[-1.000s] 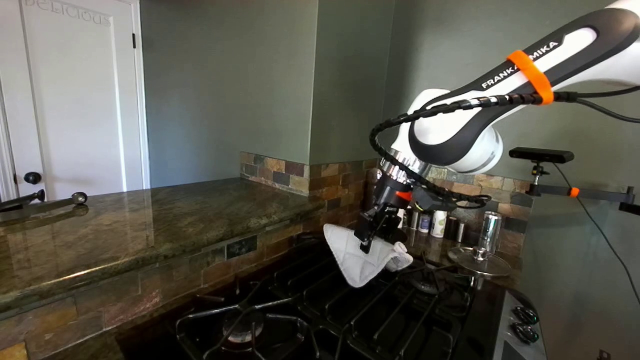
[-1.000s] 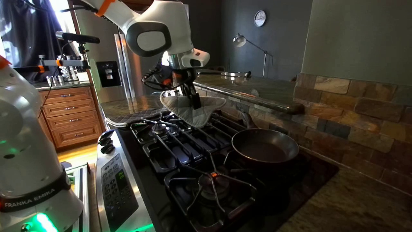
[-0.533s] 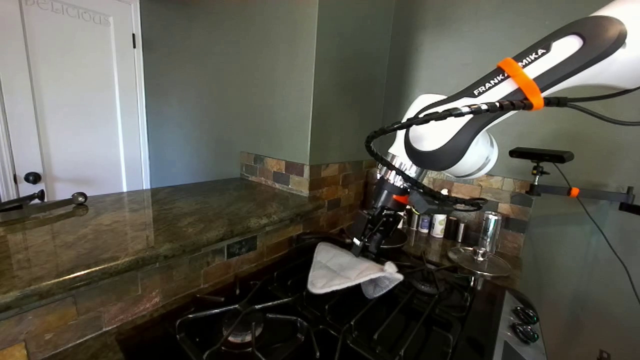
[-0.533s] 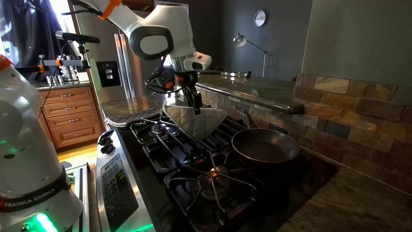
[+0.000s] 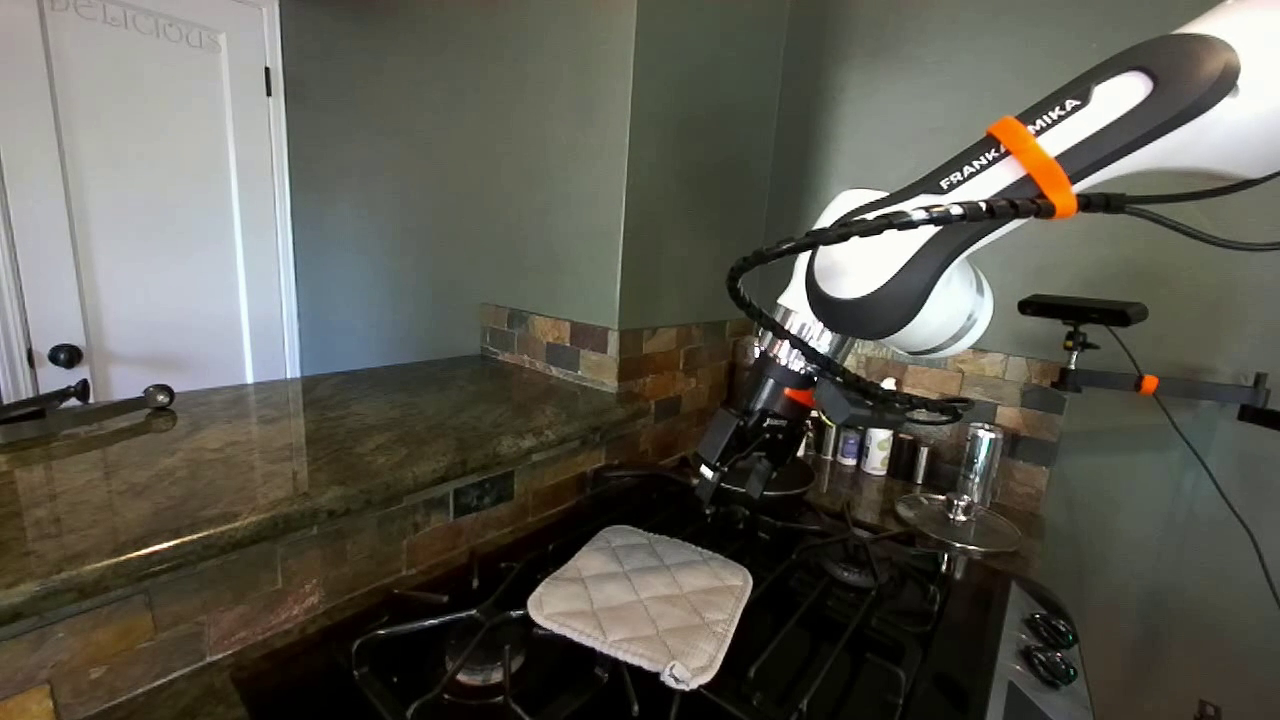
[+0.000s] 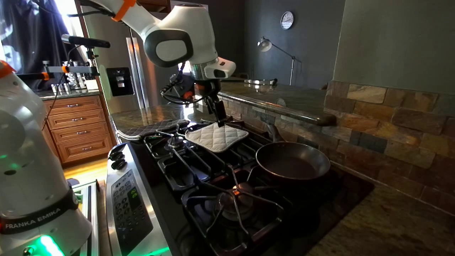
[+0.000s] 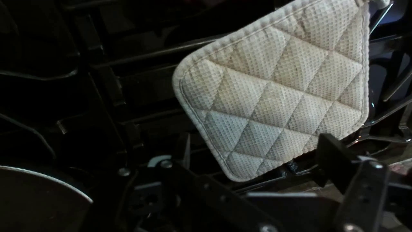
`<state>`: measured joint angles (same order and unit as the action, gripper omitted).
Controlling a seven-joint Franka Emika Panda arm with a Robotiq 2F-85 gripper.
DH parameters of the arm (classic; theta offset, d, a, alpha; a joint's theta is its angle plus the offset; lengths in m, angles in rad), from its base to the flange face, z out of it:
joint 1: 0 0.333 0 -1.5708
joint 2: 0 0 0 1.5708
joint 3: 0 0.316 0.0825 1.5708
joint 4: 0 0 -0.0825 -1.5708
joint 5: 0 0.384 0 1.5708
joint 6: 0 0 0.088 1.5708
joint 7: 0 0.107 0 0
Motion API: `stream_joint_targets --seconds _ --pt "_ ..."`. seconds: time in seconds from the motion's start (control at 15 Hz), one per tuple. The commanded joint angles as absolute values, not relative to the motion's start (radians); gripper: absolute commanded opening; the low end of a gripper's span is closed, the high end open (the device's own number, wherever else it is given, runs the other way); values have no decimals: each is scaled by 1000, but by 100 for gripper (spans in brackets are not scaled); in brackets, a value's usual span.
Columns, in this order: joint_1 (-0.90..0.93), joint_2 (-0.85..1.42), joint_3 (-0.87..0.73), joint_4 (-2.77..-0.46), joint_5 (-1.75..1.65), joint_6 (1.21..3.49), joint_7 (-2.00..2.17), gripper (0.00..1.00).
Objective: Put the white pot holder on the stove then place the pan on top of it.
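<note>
White pot holder (image 6: 216, 138) lay, seemingly placed, on the stove (image 6: 156, 181) towards its rear edge; the gripper (image 7: 256, 146), jaws wide apart, held nothing. Next, the pan (image 6: 293, 163) near that edge likely needed grasping.

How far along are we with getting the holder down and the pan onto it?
Done: the holder lies flat on the stove, spread across it.
In hand: nothing gripped; the tool hangs open near the holder.
Left: the pan sits apart from the holder, so it probably needs to be grasped, lifted across and set on top.
</note>
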<state>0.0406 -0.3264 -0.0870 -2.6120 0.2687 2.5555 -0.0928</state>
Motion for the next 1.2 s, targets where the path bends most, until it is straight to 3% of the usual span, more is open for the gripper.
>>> stream_joint_targets --seconds 0.0,1.13 --pt "16 -251 -95 -2585 244 2563 -94 99" --pt "-29 -14 -141 -2406 352 2278 -415 100"
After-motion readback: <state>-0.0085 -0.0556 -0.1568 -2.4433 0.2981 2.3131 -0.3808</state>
